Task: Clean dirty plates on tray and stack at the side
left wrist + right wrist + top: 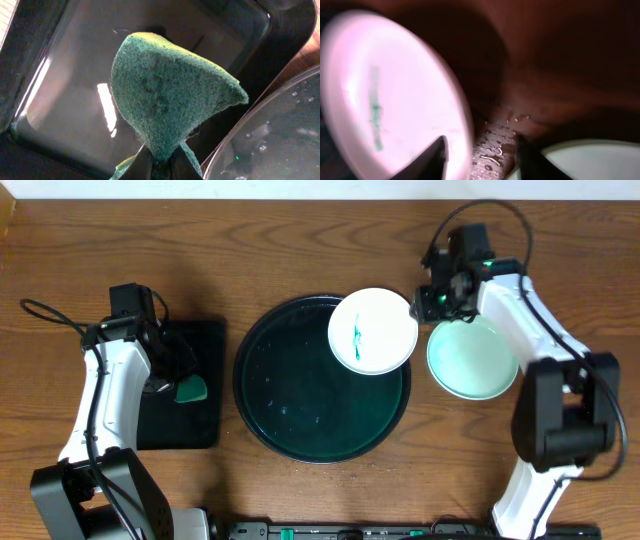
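Note:
A white plate with a green smear rests on the upper right rim of the round black tray. In the right wrist view the plate fills the left side. My right gripper is open at the plate's right edge; its jaws straddle the rim, one finger over the plate and one off it. A pale mint-green plate lies on the table to the right of the tray and shows in the right wrist view. My left gripper is shut on a green sponge.
The left gripper and sponge hang over a small rectangular black tray, which fills the left wrist view. The wet round tray's rim shows at that view's right. Water drops lie on the table between the plates.

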Robot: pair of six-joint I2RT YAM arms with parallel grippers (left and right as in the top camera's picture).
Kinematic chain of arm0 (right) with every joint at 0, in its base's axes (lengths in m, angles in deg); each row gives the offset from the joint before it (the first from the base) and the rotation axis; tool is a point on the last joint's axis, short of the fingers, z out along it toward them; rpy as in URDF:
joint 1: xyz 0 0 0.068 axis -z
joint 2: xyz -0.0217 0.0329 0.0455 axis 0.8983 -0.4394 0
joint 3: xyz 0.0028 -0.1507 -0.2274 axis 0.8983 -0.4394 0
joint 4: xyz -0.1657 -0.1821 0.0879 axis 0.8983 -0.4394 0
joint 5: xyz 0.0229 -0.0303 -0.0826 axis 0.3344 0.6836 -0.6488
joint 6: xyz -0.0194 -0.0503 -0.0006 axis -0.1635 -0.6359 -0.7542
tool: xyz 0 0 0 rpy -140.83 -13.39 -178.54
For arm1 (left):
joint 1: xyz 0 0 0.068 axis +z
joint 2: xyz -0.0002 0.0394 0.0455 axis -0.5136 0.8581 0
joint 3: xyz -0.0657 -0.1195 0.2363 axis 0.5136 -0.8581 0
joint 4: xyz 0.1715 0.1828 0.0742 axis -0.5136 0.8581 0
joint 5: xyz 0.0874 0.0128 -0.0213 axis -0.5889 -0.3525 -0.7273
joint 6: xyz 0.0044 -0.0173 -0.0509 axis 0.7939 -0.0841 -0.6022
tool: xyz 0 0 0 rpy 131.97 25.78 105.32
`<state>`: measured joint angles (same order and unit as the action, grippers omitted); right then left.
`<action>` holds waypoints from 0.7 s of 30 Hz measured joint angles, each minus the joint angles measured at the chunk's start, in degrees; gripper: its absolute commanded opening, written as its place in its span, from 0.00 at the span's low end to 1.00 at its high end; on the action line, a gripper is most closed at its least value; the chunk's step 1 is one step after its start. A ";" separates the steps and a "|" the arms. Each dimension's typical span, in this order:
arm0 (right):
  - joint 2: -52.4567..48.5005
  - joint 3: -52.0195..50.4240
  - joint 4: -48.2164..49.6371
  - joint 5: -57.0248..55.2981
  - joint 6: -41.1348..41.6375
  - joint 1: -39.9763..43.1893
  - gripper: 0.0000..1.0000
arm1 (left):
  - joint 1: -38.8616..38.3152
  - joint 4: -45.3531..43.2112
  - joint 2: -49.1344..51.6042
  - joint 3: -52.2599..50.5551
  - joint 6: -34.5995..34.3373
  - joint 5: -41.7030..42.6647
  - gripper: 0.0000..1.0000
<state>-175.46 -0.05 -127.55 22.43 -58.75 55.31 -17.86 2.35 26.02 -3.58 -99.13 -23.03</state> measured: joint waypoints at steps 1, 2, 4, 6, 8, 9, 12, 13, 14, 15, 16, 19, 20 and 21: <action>-0.98 0.00 -0.09 0.20 -0.11 0.02 0.24 | 0.00 -0.02 0.00 0.00 0.00 0.00 0.07; -2.05 0.00 -0.09 0.39 -0.15 0.02 0.19 | 0.00 0.00 0.00 0.00 0.00 0.00 0.07; -3.23 0.00 -0.17 0.96 -0.42 0.00 0.09 | 0.00 -0.02 0.00 0.00 0.02 0.00 0.07; -3.41 0.00 -0.07 1.42 -0.52 -0.15 0.01 | 0.00 -0.02 0.00 0.00 0.00 0.00 0.08; -3.41 0.17 0.24 1.84 -0.09 -0.35 0.01 | 0.00 -0.02 0.00 0.00 0.02 0.02 0.07; -3.41 0.31 0.39 2.03 -0.04 -0.46 0.01 | 0.00 -0.02 0.00 0.00 0.00 0.00 0.07; -3.32 0.74 0.20 2.47 0.11 -1.29 0.01 | 0.00 -0.02 0.00 0.00 0.00 0.00 0.07; -3.15 0.76 0.07 2.75 0.17 -1.73 0.01 | 0.00 -0.02 0.00 0.00 0.00 0.02 0.07; -2.89 0.76 -0.20 3.13 0.26 -2.29 0.01 | 0.00 0.00 0.00 0.00 0.00 0.00 0.07; -2.49 0.76 -0.50 3.30 0.48 -3.06 0.01 | 0.00 -0.02 0.00 0.00 0.00 0.00 0.07; -2.01 0.76 -0.81 3.52 0.83 -4.00 0.01 | -0.02 -0.02 0.00 0.00 0.00 0.02 0.07; 0.02 0.81 -2.27 4.09 2.99 -7.76 0.01 | -0.02 -0.02 0.00 0.00 0.00 0.00 0.07; 0.57 0.94 -2.86 4.26 4.04 -9.05 0.01 | -0.02 -0.02 0.00 0.00 0.00 0.00 0.07; 1.05 0.96 -3.37 4.55 5.31 -10.51 0.01 | -0.02 -0.02 0.00 0.00 0.00 0.00 0.07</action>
<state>-174.41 0.91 -130.91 26.97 -53.43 44.80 -17.89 2.33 26.02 -3.58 -99.13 -23.03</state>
